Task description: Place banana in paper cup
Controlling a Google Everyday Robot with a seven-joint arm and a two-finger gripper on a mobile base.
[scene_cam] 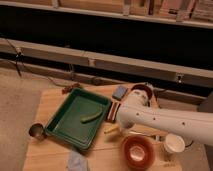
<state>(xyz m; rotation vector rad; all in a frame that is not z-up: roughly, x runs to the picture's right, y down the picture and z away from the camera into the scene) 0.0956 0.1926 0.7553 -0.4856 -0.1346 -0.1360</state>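
Currently, the gripper (116,111) is sitting at the left end of the white arm (165,122), just beside the right rim of the green tray (60,127). Whether it is spread or closed cannot be told, because the arm's body is covering most of it. The banana (111,129) is just below the gripper, seen against the wooden table (50,102), close to the tray's right edge and outside the tray; contact between the two cannot be confirmed. A green elongated vegetable (91,117) is resting inside the tray, near its right side. The arm is extending from the right edge of the view across the table's right half. The paper cup (175,143) is standing upright near the table's right front corner, well apart from the banana. An orange-red bowl (136,151) is sitting between the banana and the paper cup, at the front edge. A small blue-grey block (120,92) is lying behind the tray.
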